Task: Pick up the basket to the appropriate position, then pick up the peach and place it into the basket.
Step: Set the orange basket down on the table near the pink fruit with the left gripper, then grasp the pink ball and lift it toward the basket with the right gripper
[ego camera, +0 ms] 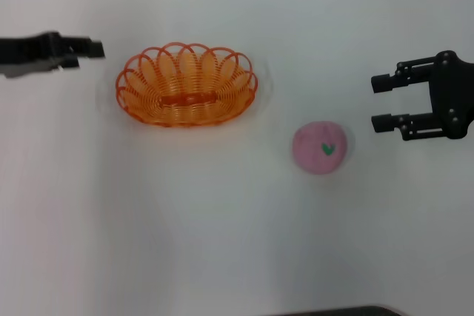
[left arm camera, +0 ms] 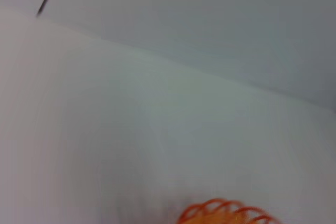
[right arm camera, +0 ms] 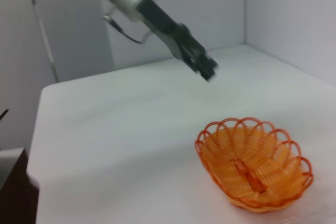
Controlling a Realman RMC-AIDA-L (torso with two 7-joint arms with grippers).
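Table [ego camera: 222, 242]: white, matte surface, by which the basket and peach are borne; seen in every view.

Basket [ego camera: 187, 84]: oval, orange looped wire with scalloped rim, set flat on the table left of centre in the head view. Nothing is held in it; only its own orange bottom strip is seen inside. It is also recorded in the right wrist view [right arm camera: 254, 163], and a part of its rim is caught at the edge of the left wrist view [left arm camera: 227, 212].

Right gripper [ego camera: 381, 101]: black, held above the table at the right side, its two fingers parted with a plain gap between them; nothing is gripped. It is placed just right of the peach, apart from it.

Left gripper [ego camera: 92, 49]: black, held at the left side, near the basket's left rim but apart from it; whether its fingers are parted or closed cannot be told. It is seen also from the right wrist view [right arm camera: 207, 69], raised above the table beyond the basket.

Peach [ego camera: 320, 147]: round, pink, with green leaf mark uppermost, resting on the table right of the basket and outside it, the two well apart.
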